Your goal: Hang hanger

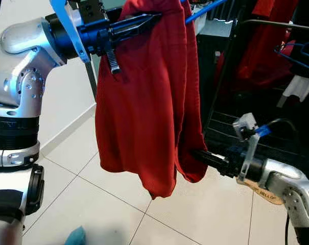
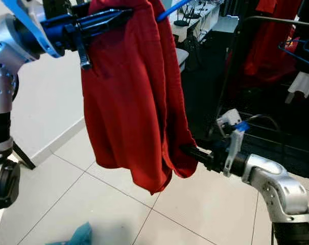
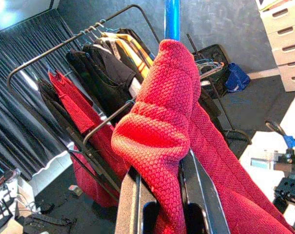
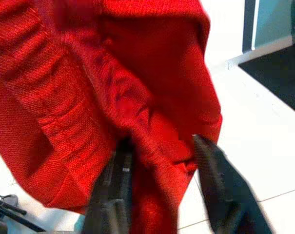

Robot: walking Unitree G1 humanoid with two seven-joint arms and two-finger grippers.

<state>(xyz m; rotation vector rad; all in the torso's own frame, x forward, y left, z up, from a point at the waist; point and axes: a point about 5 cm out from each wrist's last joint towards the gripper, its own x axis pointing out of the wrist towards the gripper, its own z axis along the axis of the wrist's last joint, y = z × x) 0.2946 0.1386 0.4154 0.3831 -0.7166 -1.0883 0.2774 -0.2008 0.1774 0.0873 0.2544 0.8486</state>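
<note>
The main risk was the heavy red knitted garment (image 1: 144, 97) sliding off the thin blue plastic hanger (image 3: 172, 19) before it reached the black metal clothes rack (image 3: 88, 44), since the left pincer (image 1: 136, 24) was clamped on bunched fabric high up (with the hanger rod poking out beyond). The right pincer (image 4: 162, 161), fingers apart around the hem, could tug it loose. The garment hung draped and folded, near the rack.

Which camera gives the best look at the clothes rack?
The left wrist view: the clothes rack shows nearly whole, its bar hung with dark, yellow and red garments. Both eye views catch its corner behind the red garment. The right wrist view faces red fabric.
</note>
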